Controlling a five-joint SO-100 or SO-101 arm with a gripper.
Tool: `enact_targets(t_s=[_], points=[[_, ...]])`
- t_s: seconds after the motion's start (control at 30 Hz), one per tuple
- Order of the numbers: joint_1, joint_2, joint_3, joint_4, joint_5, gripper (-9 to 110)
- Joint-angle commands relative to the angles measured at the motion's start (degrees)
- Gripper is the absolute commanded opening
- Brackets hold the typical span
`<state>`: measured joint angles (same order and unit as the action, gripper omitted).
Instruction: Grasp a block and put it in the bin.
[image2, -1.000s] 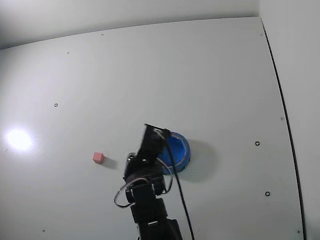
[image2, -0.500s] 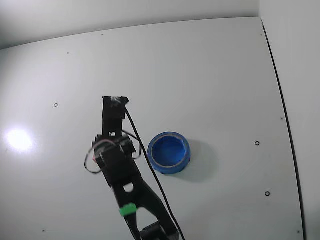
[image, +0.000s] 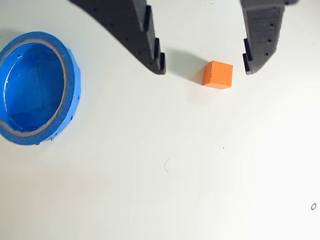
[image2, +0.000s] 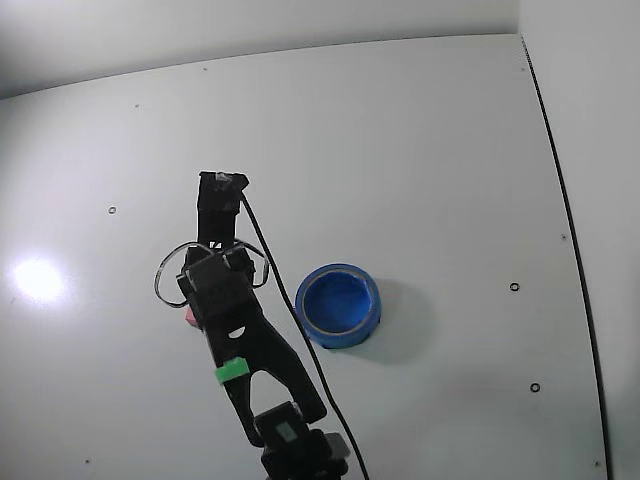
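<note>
- The block (image: 218, 74) sits on the table (image: 200, 175). In the wrist view it is at about 1 o'clock, between the two black fingers.
- It is nearer the finger (image: 257, 37) at 1 o'clock than the finger (image: 135, 30) at 11 o'clock. Neither one touches it.
- The gripper (image: 204, 66) is wide open and holds nothing.
- So the job has only just begun, I think. The block is not grabbed yet. It has to be squeezed, lifted, carried and dropped in the bin (image: 31, 87).
- The bin is empty. It sits at 9 o'clock in the wrist view, well apart from the block.
- The block is a tiny cube with flat, plain sides and sharp edges. It looks orange in the wrist view. In the fixed view only a pink bit (image2: 189, 318) peeks out beside the arm (image2: 235, 330).
- The bin is round like a ring, with a thick light blue rim and a shiny, deeper blue inside.
- The fingers are black and dull, with little steps on the inner edges.
- The table is white, smooth and a bit shiny.
</note>
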<state>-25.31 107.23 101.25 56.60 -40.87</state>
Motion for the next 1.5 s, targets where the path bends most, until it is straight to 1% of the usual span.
enact_targets(t_s=[0.0, 0.1, 0.23, 0.43, 0.8, 1.47], points=[[-5.0, 0.2, -6.0, -0.1, 1.1, 23], [-9.1, -0.7, -6.0, -0.1, 1.2, 23], [-11.8, -2.0, -6.0, -0.2, 1.2, 23], [-11.9, -5.0, -6.5, -1.1, 1.2, 23], [-11.3, -12.8, -16.7, -0.2, 1.2, 23], [-11.1, -25.9, -18.1, -1.1, 0.7, 23]])
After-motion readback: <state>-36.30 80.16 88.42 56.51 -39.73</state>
